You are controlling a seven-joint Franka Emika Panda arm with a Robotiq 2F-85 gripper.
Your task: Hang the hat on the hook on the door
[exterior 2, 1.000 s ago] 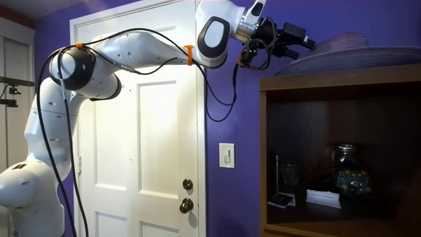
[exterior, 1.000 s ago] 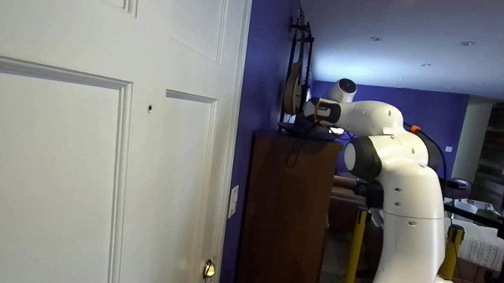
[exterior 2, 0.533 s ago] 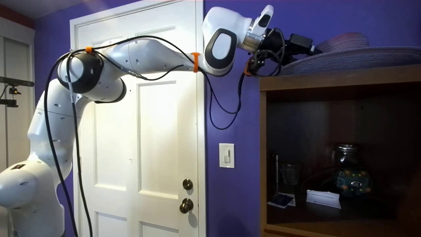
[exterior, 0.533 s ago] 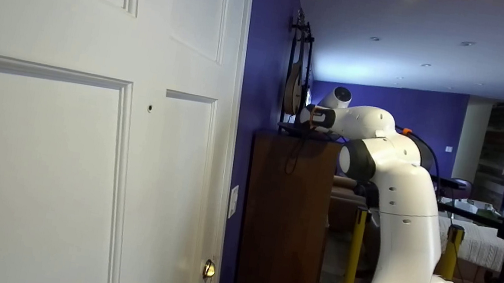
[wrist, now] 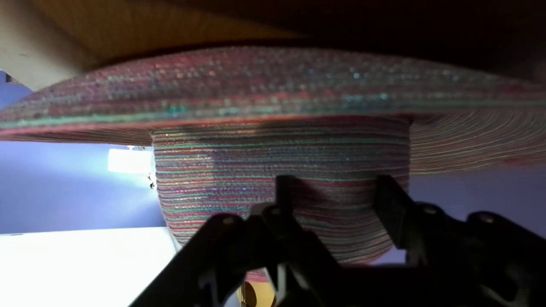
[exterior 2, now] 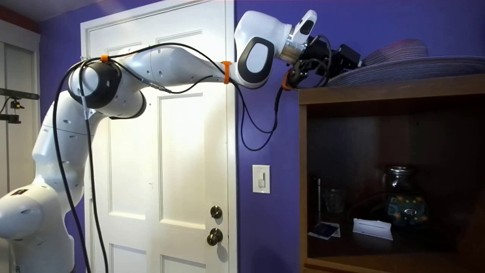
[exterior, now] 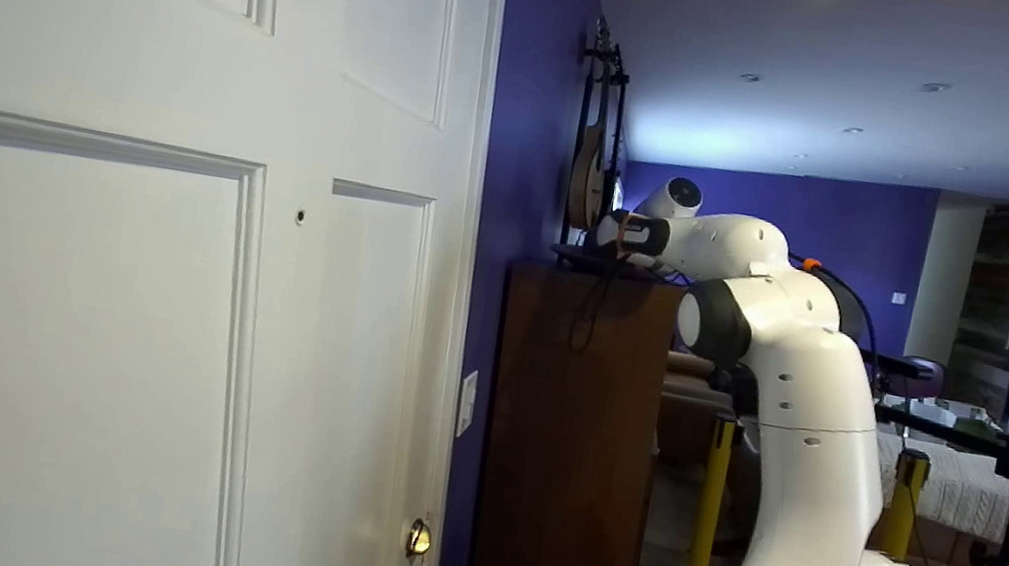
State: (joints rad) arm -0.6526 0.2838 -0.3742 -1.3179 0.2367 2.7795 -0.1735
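The hat is wide-brimmed and striped, and lies on top of the cabinet. A dark edge of it shows in an exterior view. My gripper is at the hat's near side, above the brim, and its fingertips are partly hidden there. In the wrist view, the gripper is open, both fingers apart in front of the hat's crown. I cannot tell whether they touch it. The white door also shows behind the arm. The peephole is a tiny dark dot on it, also visible here.
The brown cabinet stands beside the purple wall, with a jar and cards inside. A light switch and doorknob are at the door's side. A guitar hangs on the wall. Arm cables hang loosely.
My gripper has moved down and towards the hat, from just in front of it to over its brim. The hat has shifted slightly. The motion is small in the last half second.
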